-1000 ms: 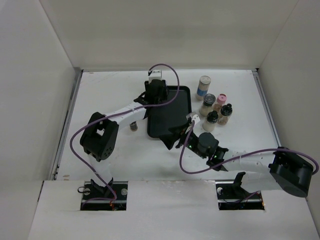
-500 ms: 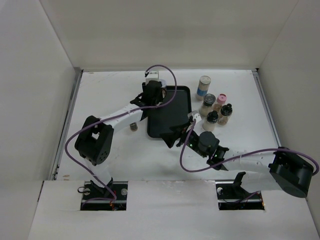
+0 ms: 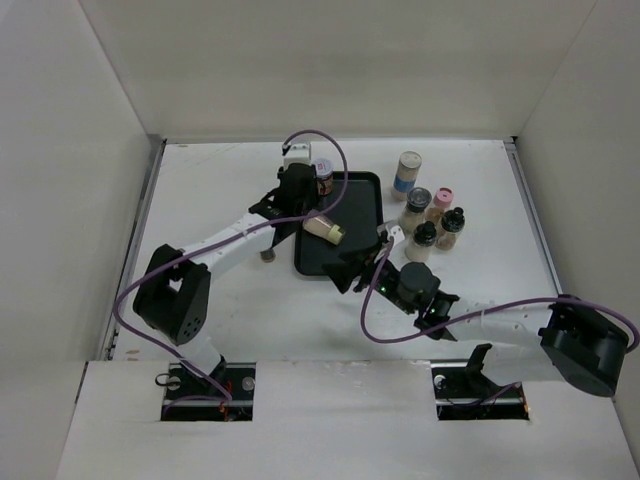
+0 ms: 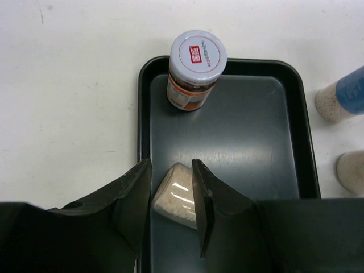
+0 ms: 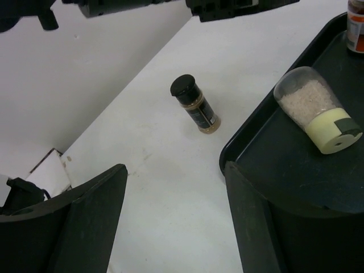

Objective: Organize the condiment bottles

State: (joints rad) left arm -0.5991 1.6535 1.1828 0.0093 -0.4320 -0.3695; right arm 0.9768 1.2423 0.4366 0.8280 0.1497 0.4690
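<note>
Pulled back and to the left since a second ago, the left end effector [image 4: 170, 166] leaves two things in view on the flat black rectangular tray [image 3: 352, 210]. One is a clear bottle of pale grains with a yellow cap [image 3: 325, 228], lying on its side on the left part of the tray with its cap toward the tray's middle. The other is a squat clear jar with a whitish lid and dark contents [image 3: 323, 172], standing upright in the tray's far left corner.

In the left wrist view the fingers stand apart above the tray. The base of the lying bottle shows beneath the gap between them. The right wrist view shows that bottle resting on the tray by itself.

The right end effector [image 5: 175, 168] has not shifted. It hangs well above the tray's near end, spread wide with nothing between its fingers.

On the white desk [image 3: 210, 190], just left of the tray, a small clear bottle with a black cap and brown contents [image 3: 267, 253] stands upright.

Right of the tray, five more stand in a cluster:
- a tall clear bottle with a blue label [image 3: 406, 172], farthest back
- a grey-capped jar [image 3: 416, 203]
- a pink-capped bottle [image 3: 441, 200]
- a black-capped bottle on the right [image 3: 452, 224]
- a nearer black-capped bottle [image 3: 424, 240]
</note>
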